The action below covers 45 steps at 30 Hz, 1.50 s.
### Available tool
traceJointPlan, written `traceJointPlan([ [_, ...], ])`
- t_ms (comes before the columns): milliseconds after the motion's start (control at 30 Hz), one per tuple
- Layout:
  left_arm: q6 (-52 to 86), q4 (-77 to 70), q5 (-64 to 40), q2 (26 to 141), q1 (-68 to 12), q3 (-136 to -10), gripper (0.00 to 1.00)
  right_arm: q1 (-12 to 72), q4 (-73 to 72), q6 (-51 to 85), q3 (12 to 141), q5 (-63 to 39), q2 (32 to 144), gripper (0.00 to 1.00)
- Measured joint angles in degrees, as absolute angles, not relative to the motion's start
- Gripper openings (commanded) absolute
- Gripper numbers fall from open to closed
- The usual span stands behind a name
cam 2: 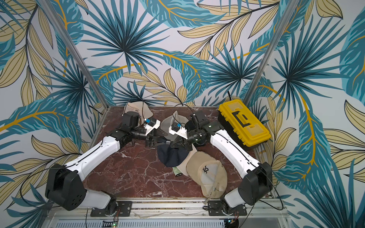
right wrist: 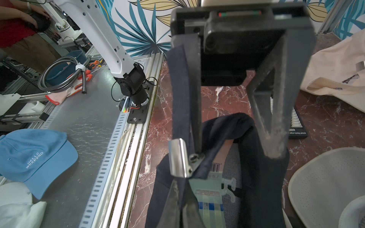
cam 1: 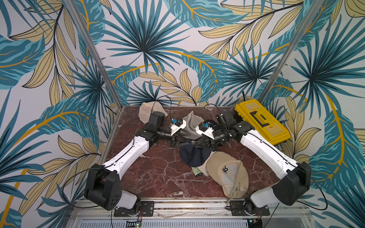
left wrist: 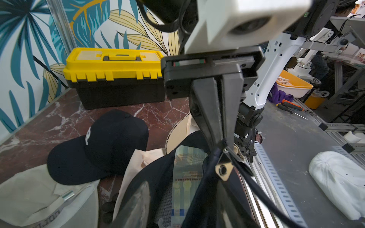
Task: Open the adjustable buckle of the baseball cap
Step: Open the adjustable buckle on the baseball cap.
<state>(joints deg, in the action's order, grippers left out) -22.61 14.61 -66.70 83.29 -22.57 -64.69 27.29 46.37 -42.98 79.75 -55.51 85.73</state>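
I see the navy baseball cap (cam 1: 192, 157) mid-counter (cam 1: 158, 177) between both arms, with my right end effector (left wrist: 224, 143) clenched on its strap (right wrist: 178, 83) just beside the silver buckle (right wrist: 178, 158), and my left end effector (right wrist: 235, 153) spread wide, jaws astride the cap's rear band, one finger touching that buckle.
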Motion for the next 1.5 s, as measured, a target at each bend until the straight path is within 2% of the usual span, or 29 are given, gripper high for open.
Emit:
traceJointPlan([
  [233,-20.95,14.81,-68.12,84.62,-23.97,-66.43,0.41,27.29,45.08,-43.38,79.66,-58.19,86.11,0.00],
  [333,-20.91,14.79,-68.51,84.27,-24.36,-66.81,0.36,27.29,44.40,-43.11,79.64,-59.55,86.67,0.00],
  [467,-20.71,14.76,-69.28,84.20,-24.88,-66.83,0.24,27.31,42.76,-41.19,79.64,-60.55,87.39,0.00],
  [600,-20.47,14.68,-70.04,84.20,-25.06,-66.92,0.03,27.29,40.86,-38.24,79.57,-60.47,87.61,0.00],
  [633,-20.38,14.61,-70.15,84.20,-25.10,-66.92,0.00,27.29,40.42,-37.58,79.57,-60.40,87.61,0.00],
  [867,-20.16,14.35,-69.93,84.18,-24.80,-66.92,0.00,26.09,39.33,-34.52,78.89,-60.47,87.44,0.01],
  [933,-20.16,14.39,-70.48,84.12,-24.38,-66.92,0.00,24.93,39.00,-34.17,77.82,-59.99,87.07,0.08],
  [1033,-20.12,14.46,-72.07,83.48,-23.97,-66.92,0.00,22.81,37.85,-33.21,75.53,-58.52,86.32,0.26],
  [1133,-19.92,14.57,-73.06,83.24,-23.49,-67.29,0.00,21.98,35.59,-32.12,72.93,-57.49,84.93,0.33],
  [1400,-18.57,14.72,-74.19,85.34,-22.37,-70.61,0.00,22.06,27.83,-28.49,69.17,-58.24,80.97,0.32],
  [1433,-18.52,14.76,-74.28,85.58,-22.35,-70.65,0.00,22.06,26.68,-27.86,68.99,-58.39,80.95,0.29],
  [1500,-18.44,14.81,-74.41,86.15,-22.31,-70.65,0.00,22.06,23.92,-26.24,68.25,-58.63,80.95,0.12],
])
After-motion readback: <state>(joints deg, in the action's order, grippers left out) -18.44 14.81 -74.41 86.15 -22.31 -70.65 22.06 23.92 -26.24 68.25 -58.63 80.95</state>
